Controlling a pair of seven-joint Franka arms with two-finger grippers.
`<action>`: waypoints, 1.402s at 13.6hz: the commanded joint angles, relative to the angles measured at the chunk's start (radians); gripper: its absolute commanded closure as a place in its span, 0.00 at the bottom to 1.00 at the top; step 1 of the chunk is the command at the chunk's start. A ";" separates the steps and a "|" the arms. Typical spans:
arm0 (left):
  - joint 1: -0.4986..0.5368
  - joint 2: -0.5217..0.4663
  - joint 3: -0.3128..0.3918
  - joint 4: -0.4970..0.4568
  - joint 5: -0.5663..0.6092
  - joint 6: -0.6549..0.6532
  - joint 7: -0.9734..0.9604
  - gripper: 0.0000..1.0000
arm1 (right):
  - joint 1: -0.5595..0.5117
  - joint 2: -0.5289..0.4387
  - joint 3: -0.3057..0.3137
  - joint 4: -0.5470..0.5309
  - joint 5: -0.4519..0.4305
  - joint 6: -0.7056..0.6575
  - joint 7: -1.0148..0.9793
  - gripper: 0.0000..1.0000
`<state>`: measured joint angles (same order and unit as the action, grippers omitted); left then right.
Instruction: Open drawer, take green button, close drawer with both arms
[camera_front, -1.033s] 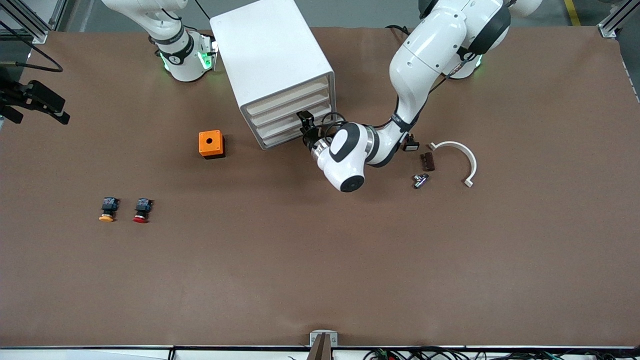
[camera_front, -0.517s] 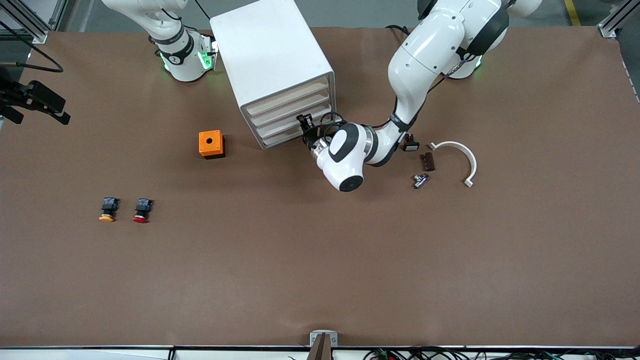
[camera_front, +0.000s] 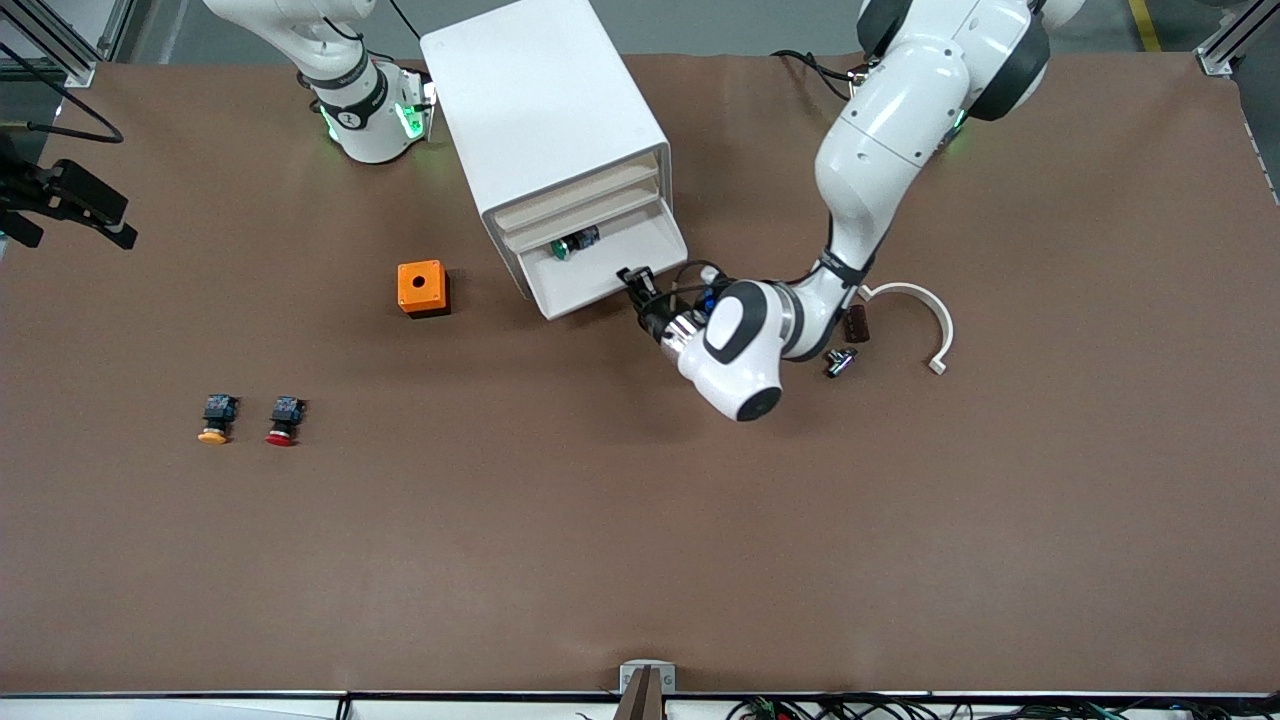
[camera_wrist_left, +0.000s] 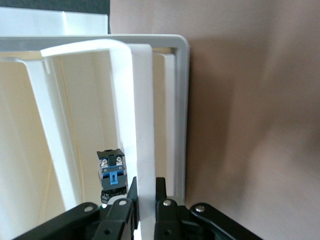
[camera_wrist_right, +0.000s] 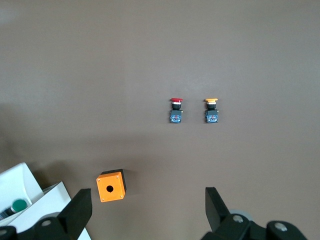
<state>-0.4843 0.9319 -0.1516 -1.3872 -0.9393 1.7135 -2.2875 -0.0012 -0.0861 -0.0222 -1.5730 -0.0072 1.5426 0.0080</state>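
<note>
White drawer (camera_front: 610, 262) out, left gripper (camera_front: 638, 285) clamped on rim; right gripper (camera_wrist_right: 145, 207) open, waiting

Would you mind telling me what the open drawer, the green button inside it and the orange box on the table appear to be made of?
The drawer looks like moulded plastic, white and smooth with a soft sheen and thin rounded walls. The button seems plastic too: a glossy green cap on a black-and-blue body, with small screws that look like metal. The orange box appears to be matte plastic with crisp edges, though its look leaves that open.

White jointed arms (camera_front: 880, 130), black bands, green base lights, black pincers.
</note>
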 joint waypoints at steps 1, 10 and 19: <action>0.064 0.002 0.017 0.039 -0.001 0.001 0.055 1.00 | 0.001 0.016 0.002 0.051 -0.007 -0.013 0.021 0.00; 0.118 0.007 0.017 0.039 -0.006 0.009 0.207 0.48 | 0.164 0.060 0.007 0.062 -0.008 -0.015 0.370 0.00; 0.121 -0.011 0.087 0.100 0.008 0.008 0.295 0.00 | 0.598 0.258 0.007 0.045 0.001 0.019 1.350 0.00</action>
<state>-0.3604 0.9340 -0.0960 -1.3094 -0.9449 1.7311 -2.0169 0.5404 0.1080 -0.0013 -1.5487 -0.0050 1.5471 1.2071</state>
